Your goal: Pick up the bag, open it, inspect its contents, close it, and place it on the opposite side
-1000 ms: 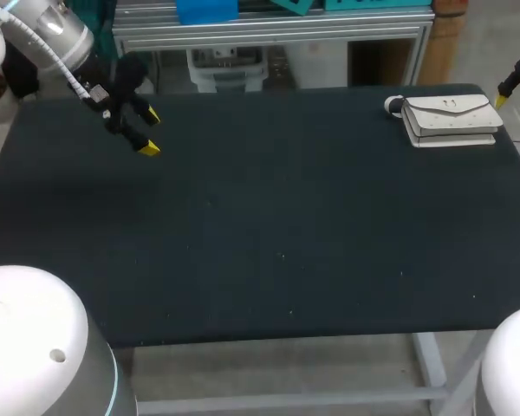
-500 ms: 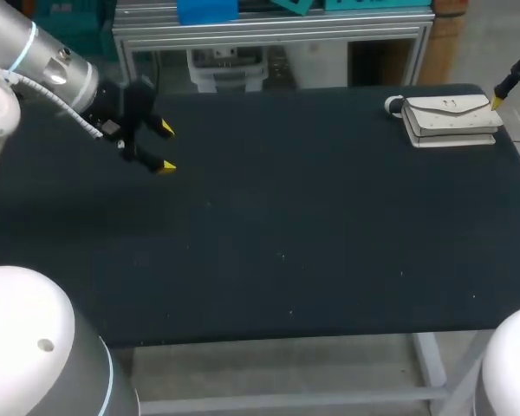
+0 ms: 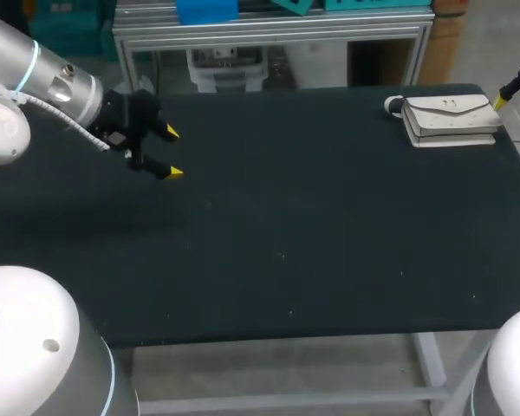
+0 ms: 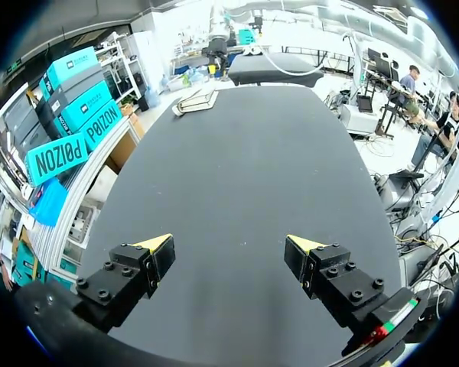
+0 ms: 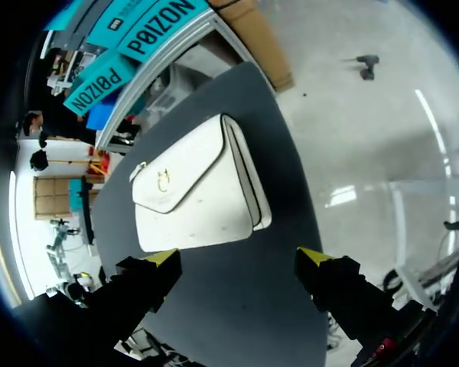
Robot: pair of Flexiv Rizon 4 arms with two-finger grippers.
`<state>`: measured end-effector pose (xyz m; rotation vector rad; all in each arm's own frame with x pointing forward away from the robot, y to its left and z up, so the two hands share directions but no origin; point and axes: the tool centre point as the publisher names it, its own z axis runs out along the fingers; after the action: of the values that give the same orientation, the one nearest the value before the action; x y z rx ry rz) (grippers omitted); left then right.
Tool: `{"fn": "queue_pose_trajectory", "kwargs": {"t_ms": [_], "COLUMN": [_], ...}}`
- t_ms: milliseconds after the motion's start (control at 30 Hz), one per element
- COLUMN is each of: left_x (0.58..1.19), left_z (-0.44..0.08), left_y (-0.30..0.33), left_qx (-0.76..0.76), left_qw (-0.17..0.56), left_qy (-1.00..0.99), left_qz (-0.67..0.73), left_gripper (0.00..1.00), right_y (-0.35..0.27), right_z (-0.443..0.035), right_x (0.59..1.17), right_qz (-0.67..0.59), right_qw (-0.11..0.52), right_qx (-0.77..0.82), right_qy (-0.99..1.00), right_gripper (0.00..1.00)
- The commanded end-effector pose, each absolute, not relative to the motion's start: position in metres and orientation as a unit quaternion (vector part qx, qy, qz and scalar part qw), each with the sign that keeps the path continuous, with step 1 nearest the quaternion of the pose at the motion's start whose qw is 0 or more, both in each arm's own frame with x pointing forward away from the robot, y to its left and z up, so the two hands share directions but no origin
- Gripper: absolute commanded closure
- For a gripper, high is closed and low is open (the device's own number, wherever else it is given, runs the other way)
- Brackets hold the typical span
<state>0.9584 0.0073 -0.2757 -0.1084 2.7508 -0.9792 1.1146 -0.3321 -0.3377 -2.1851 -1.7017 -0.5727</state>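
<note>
**Bag waits at two o'clock, both claws open and empty**

On the head view the white flap bag (image 3: 451,120) lies flat on the dark counter (image 3: 286,225), out at two o'clock near the far corner, with its flap down. My right claw (image 3: 519,107) hangs just beside it at the three o'clock edge. Its fingers are spread with nothing between them. From the right wrist the bag (image 5: 195,187) sits ahead of that claw (image 5: 238,257), apart from both yellow tips.

My left claw (image 3: 172,152) is at ten o'clock, well apart from the bag. It is also spread wide and empty, and from its wrist (image 4: 229,243) the bag (image 4: 196,99) is only a small shape at the counter's far end.

I judge the pickup not yet begun, and it falls to the right arm. To do it well I would centre the tips over the bag's narrow side and come down square. I would pinch body and flap together, so the flap cannot lift early and the bag cannot slide off the nearby edge.
</note>
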Motion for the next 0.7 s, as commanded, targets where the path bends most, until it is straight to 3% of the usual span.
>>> {"fn": "queue_pose_trajectory", "kwargs": {"t_ms": [33,700], "left_x": [0.965,0.972], "left_z": [-0.280,-0.304], "left_y": [0.005,0.005], "left_qx": [-0.035,-0.006], "left_qw": [0.104,0.023], "left_qy": [0.937,0.948], "left_qz": [-0.332,-0.317], "left_gripper": [0.00,0.00], "right_y": [-0.337,-0.328], "right_z": [-0.345,-0.370], "right_x": [1.128,1.149], "right_qz": [-0.176,-0.175], "right_qw": [0.208,0.229], "right_qx": [-0.749,-0.743], "right_qy": [-0.604,-0.604], "right_gripper": [0.00,0.00]}}
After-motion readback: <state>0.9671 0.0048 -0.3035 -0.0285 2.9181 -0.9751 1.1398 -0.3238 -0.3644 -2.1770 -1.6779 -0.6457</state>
